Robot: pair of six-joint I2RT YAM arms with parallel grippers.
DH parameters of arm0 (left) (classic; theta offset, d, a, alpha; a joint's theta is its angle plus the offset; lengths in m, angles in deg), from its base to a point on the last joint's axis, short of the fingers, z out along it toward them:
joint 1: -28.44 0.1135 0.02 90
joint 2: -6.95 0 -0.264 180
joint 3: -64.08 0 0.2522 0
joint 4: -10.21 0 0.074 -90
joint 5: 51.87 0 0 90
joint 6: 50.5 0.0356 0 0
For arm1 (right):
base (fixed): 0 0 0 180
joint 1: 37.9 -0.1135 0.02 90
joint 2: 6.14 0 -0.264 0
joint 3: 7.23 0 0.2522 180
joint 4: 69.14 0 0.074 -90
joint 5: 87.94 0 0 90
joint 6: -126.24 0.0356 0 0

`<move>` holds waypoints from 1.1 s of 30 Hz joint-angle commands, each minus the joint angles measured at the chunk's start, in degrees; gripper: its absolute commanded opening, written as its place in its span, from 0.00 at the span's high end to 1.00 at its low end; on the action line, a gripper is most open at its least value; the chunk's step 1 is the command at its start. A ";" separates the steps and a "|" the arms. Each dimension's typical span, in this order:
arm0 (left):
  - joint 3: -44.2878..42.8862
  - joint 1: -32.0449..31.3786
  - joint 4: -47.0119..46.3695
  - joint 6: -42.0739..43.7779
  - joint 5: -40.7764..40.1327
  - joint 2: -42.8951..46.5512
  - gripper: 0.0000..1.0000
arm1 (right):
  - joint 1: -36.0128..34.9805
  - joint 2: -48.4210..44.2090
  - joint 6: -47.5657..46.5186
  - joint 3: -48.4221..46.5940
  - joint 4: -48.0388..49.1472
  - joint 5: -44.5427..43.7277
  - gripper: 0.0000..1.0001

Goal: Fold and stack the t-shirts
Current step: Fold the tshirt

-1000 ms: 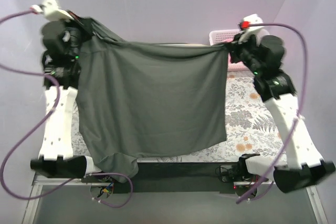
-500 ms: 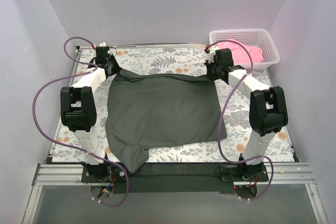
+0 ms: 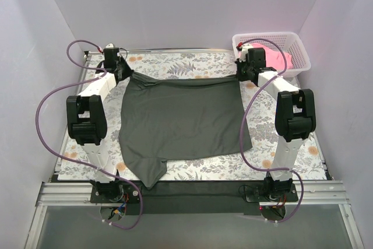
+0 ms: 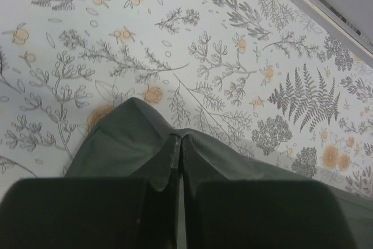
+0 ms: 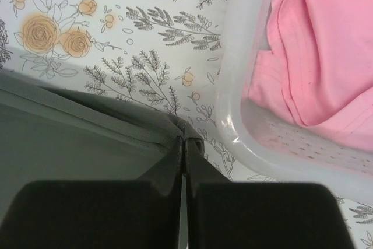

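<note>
My left arm (image 3: 87,118), right arm (image 3: 294,115): stretched forward. My left gripper (image 4: 179,144), right gripper (image 5: 183,139): fingers pressed together.

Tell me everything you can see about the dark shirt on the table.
The dark shirt is plain charcoal grey-green cloth, soft and matte, with no print showing. It lies spread nearly flat on the flowered table, roughly square, with a rumpled fold at its near left corner reaching the table's dark front strip. Its two far corners are pinched: the left claw is shut on one, the right claw on the other, and the far edge runs fairly straight between them.
</note>
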 commanded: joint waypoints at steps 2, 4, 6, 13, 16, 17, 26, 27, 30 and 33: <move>2.42 0.38 4.11 -3.20 -1.04 8.82 0.99 | 0.33 -0.47 -0.73 -2.93 2.53 1.31 0.99; 3.39 0.38 6.47 -4.16 -1.75 10.49 0.99 | 0.51 -0.74 -0.91 -2.75 2.09 1.84 0.99; 4.27 0.38 8.76 -5.22 -1.84 11.37 0.99 | 0.60 -1.00 -0.91 -2.49 1.74 2.28 0.99; 7.34 0.38 14.13 -9.88 0.09 15.94 1.00 | 0.77 -2.93 -0.38 -0.64 0.86 2.54 0.99; 9.98 0.38 14.93 -12.08 0.27 19.63 1.00 | 0.69 -3.28 -0.56 0.41 0.33 2.19 0.99; 10.77 0.38 14.93 -13.04 -0.25 21.64 1.00 | 0.86 -3.46 -0.56 0.67 0.07 2.10 0.99; 15.87 0.38 17.30 -15.77 -2.54 30.09 1.00 | 1.04 -6.01 0.50 3.92 -0.11 2.10 0.99; 16.57 0.38 17.91 -16.21 -2.63 31.14 1.00 | 1.04 -6.36 0.59 4.10 -0.11 2.36 0.99; 18.41 0.38 18.44 -16.74 -2.98 33.25 1.00 | 1.04 -6.62 1.02 4.80 -0.11 2.80 0.99; 21.49 0.38 18.71 -18.14 -2.98 34.66 1.00 | 0.95 -6.63 1.29 5.86 -0.02 2.98 0.99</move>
